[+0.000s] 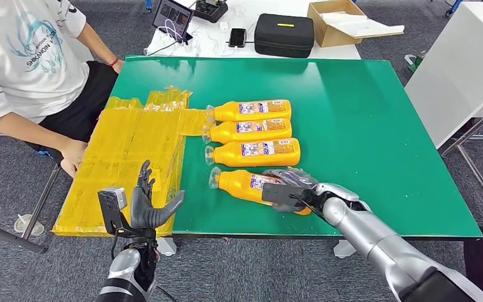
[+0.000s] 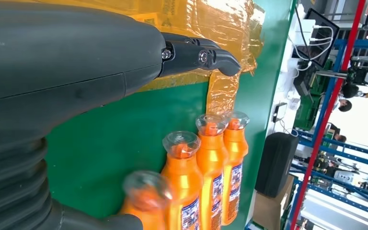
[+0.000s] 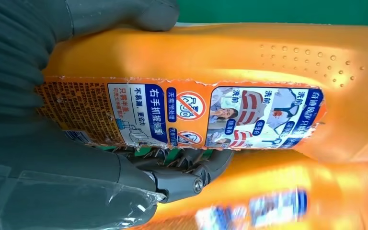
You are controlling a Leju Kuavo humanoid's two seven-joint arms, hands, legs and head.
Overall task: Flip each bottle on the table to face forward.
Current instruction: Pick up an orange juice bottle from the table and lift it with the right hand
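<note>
Four orange bottles with clear caps lie on their sides on the green table (image 1: 377,126), caps toward the left. Three lie in a neat stack of rows: the far one (image 1: 249,110), the middle one (image 1: 249,130) and the near one (image 1: 256,152). The fourth bottle (image 1: 242,184) lies slanted closest to me, and my right hand (image 1: 289,190) grips its body. In the right wrist view its printed label (image 3: 211,115) faces the camera, with my thumb over the bottle and my fingers (image 3: 187,167) under it. My left hand (image 1: 146,202) is raised at the table's front left, fingers spread, holding nothing; the left wrist view shows it (image 2: 76,81) above the bottle caps (image 2: 181,143).
Crinkled yellow plastic sheets (image 1: 126,157) cover the table's left part. A seated person in a white shirt (image 1: 25,56) is at the left, one hand (image 1: 72,157) by the table edge. Behind stand a black case (image 1: 283,34), a cardboard box (image 1: 339,22) and a tablet (image 1: 173,17).
</note>
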